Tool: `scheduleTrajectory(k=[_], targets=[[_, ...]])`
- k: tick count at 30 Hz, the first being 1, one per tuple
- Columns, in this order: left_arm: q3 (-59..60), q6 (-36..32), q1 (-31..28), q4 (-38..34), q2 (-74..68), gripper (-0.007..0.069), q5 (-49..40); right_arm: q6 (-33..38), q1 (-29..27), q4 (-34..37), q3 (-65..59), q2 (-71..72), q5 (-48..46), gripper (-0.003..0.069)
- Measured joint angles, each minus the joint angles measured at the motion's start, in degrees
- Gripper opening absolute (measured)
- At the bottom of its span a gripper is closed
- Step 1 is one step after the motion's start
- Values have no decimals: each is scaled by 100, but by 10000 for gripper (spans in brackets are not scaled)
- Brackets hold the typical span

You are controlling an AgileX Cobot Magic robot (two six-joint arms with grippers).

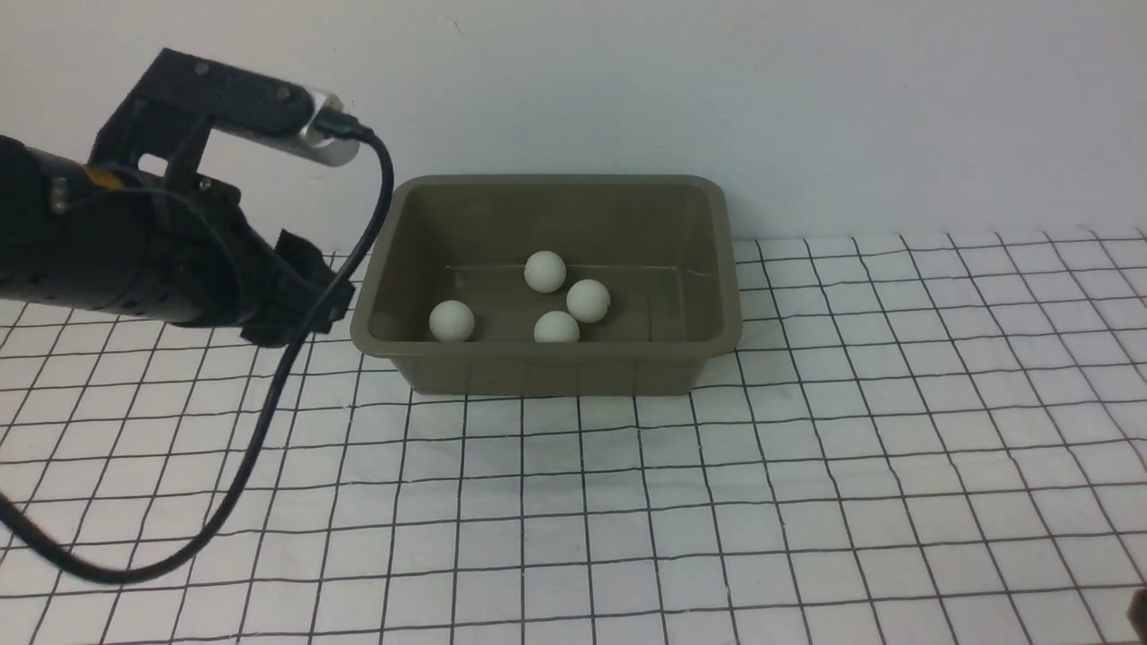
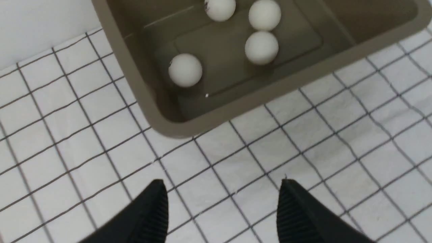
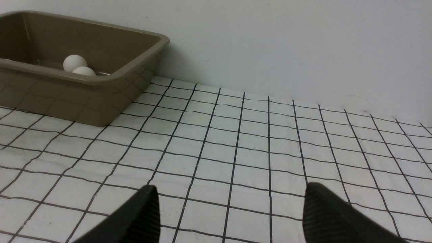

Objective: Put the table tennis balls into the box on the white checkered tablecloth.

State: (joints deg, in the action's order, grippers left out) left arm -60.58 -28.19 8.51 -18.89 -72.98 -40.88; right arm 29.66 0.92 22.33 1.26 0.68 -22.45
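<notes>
The olive-grey box (image 1: 547,367) stands on the white checkered tablecloth (image 1: 627,520) at the back middle. Several white table tennis balls lie inside it: one at the left (image 1: 451,321), one further back (image 1: 545,271), one at the right (image 1: 588,300) and one at the front (image 1: 556,328). The left wrist view shows them too, one with a dark logo (image 2: 220,8). My left gripper (image 2: 222,184) is open and empty, above the cloth just left of the box (image 2: 135,77). My right gripper (image 3: 229,190) is open and empty, well above the cloth, to the right of the box (image 3: 101,98).
A black cable (image 1: 269,421) hangs from the left arm down over the cloth at the left. A plain white wall (image 1: 806,107) runs right behind the box.
</notes>
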Motion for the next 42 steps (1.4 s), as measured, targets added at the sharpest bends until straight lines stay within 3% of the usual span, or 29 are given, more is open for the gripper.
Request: scheduleTrajectory(k=[5, 11, 16, 20, 25, 33, 42], targets=[[0, 247, -104, 315, 1224, 395, -749, 0, 0, 0, 0, 0, 0, 514], [92, 291, -205, 329, 2516, 395, -1055, 0, 0, 0, 0, 0, 0, 514], [761, 290, -1129, 192, 4187, 395, -1141, 0, 0, 0, 0, 0, 0, 514], [1936, 290, -1995, -4, 5083, 395, -444, 0, 0, 0, 0, 0, 0, 514], [3539, 469, -2406, -30, 5738, 395, 850, 0, 0, 0, 0, 0, 0, 514], [5222, 759, -2448, 281, 6590, 395, 1901, 0, 0, 0, 0, 0, 0, 514], [5832, 844, -2253, 312, 7310, 395, 1665, 0, 0, 0, 0, 0, 0, 514]])
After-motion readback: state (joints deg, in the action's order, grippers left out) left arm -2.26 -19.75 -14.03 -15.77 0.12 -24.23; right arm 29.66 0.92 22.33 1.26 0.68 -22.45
